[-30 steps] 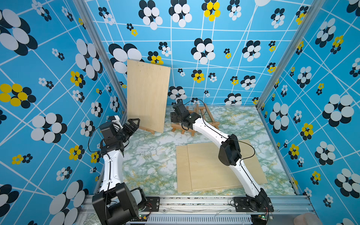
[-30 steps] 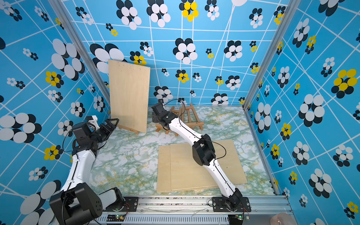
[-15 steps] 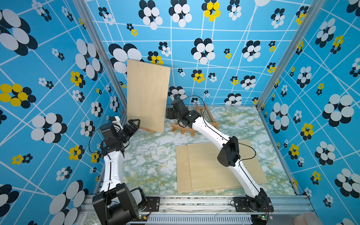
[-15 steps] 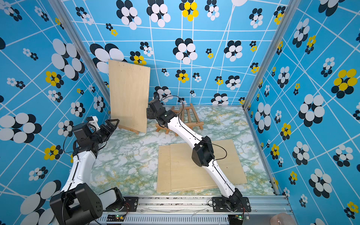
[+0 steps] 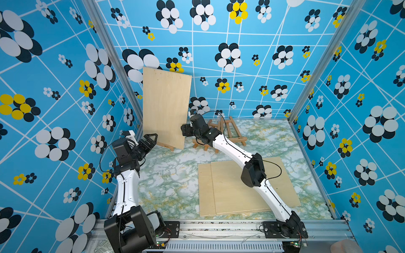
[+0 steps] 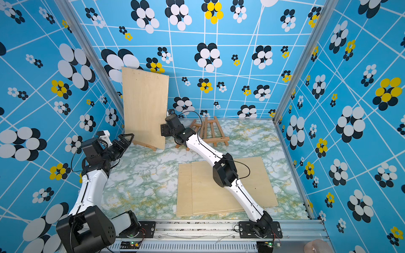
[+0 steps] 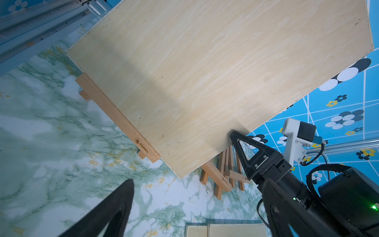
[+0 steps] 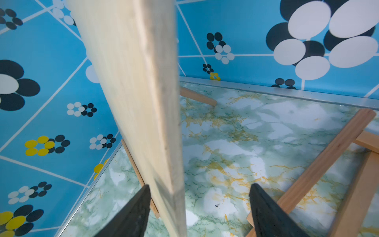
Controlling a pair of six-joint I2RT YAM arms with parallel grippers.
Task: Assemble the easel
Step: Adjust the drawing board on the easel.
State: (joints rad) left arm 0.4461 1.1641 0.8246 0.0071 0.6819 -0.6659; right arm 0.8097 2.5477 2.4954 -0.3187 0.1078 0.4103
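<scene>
Plywood board [image 5: 166,107], upright in the far left corner on the ledge of a small wooden easel [image 5: 166,146]; right jaws at its right edge, left jaws spread wide near its lower left corner. Folded easels [image 5: 228,131] lying on the marble-patterned desk [image 5: 171,181] behind the right arm [image 5: 230,151]. Two plywood sheets [image 5: 236,192] stacked flat at near right, under that arm.

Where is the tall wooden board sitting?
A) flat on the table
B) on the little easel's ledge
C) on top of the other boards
B: the upright board stands with its bottom edge on the wooden ledge of the small easel.
</scene>
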